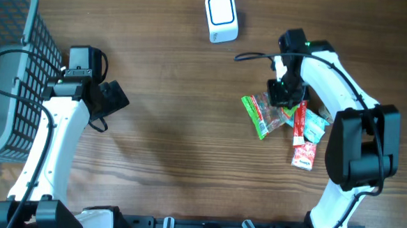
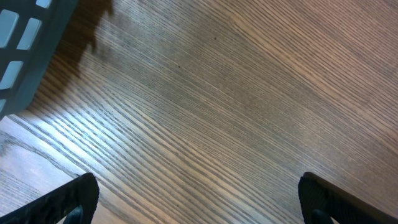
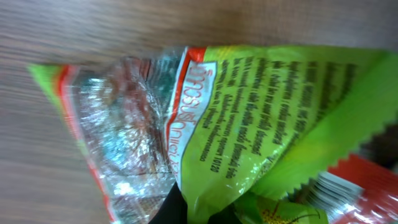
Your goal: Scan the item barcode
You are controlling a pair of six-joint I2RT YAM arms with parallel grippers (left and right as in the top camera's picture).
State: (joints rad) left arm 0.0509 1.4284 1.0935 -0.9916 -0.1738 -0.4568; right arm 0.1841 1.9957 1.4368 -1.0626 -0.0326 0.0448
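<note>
Over the pile (image 1: 302, 129), our right hand (image 1: 282, 95) is clenched on the green packet (image 1: 258, 117); we should let go of it. Left hand (image 1: 113, 99) hangs released.

Bright even light, glare on table (image 2: 81, 155), snack packet (image 3: 249, 106) blurred

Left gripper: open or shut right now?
Open. The left gripper shows its fingers at opposite lower corners of the wrist view, only bare table between them; nothing held.
</note>
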